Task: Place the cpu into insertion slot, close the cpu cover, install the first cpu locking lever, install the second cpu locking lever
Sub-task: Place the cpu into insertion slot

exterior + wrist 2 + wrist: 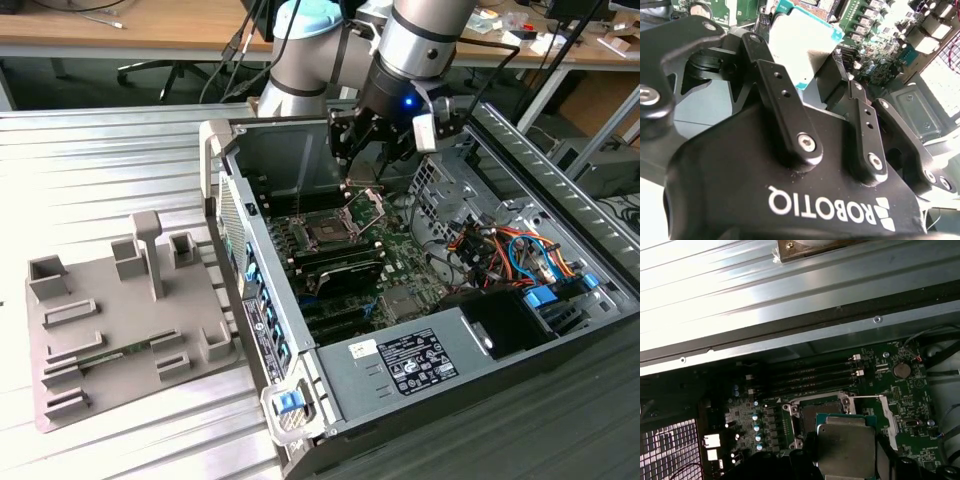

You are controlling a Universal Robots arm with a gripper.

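Jaws gripped the chip [845, 450], socket [325, 232] at their 7 o'clock in the exterior view; you needed it level, corners matched.

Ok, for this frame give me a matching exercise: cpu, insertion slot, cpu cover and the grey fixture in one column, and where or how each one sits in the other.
Things
1. cpu
2. insertion slot
3. cpu cover
4. grey fixture

States
A. swung up open inside the case
B. lying on the ribbed table, outside the case
C. gripped by the gripper, above the board
D. dark square on the board, no chip in it

Pairs: 1-C, 2-D, 3-A, 4-B.
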